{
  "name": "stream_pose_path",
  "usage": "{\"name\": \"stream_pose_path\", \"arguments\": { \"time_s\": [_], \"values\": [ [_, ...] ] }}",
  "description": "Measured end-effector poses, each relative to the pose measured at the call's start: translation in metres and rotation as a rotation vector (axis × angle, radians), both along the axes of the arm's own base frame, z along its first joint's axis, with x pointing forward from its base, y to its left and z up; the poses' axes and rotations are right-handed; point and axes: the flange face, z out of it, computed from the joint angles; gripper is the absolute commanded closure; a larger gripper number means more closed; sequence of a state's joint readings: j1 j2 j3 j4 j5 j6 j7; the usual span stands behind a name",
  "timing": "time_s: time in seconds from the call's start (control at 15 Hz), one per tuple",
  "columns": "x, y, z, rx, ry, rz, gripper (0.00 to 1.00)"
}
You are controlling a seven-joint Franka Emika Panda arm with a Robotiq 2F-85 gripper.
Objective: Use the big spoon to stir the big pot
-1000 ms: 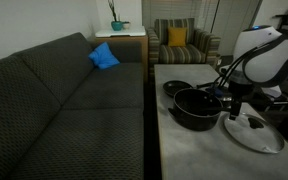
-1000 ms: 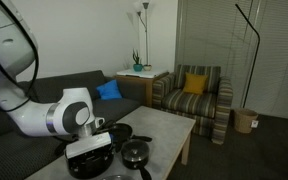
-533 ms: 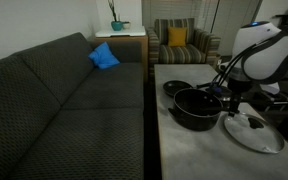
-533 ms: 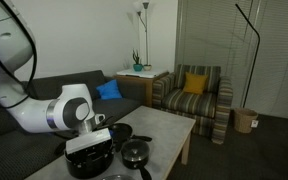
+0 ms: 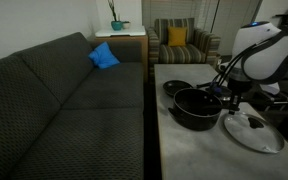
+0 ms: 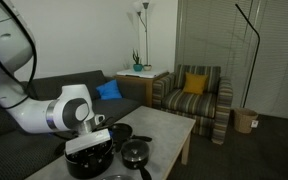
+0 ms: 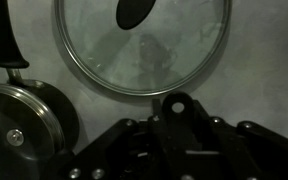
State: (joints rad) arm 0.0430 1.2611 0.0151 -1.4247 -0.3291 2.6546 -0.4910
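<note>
Hardly anything has moved since a second ago: the white arm's black gripper [image 5: 227, 95] stands where it did, and the pots and lid have not shifted. Nearest, the wrist view shows the gripper's dark body low in the frame. Its jaws are dark, but they are narrowly open; whether they are closing, or anything is between them, cannot be told. Beyond it, a black oval knob tops a round glass lid with a metal rim [image 7: 184, 45]. Beside that lid sits a smaller pot under a steel-rimmed glass lid [image 7: 19, 120]. In an exterior view the big pot [image 5: 194, 108], wide, shallow and black, rests on the pale table [image 5: 184, 150] just below the gripper, between the glass lid and a smaller black pan [image 5: 175, 88]. Farther off stands a dark grey sofa [image 5: 64, 110] with a blue cushion [image 5: 104, 56], then a striped armchair [image 5: 194, 45] holding a yellow cushion [image 5: 176, 37].
</note>
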Motion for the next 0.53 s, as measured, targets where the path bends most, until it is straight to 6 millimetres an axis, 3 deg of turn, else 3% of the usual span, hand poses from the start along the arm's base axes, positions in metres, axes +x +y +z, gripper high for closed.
{"name": "stream_pose_path", "arguments": {
  "time_s": [0.53],
  "values": [
    [0.0038, -0.0001, 0.0073, -0.018, -0.013, -0.051, 0.93]
  ]
}}
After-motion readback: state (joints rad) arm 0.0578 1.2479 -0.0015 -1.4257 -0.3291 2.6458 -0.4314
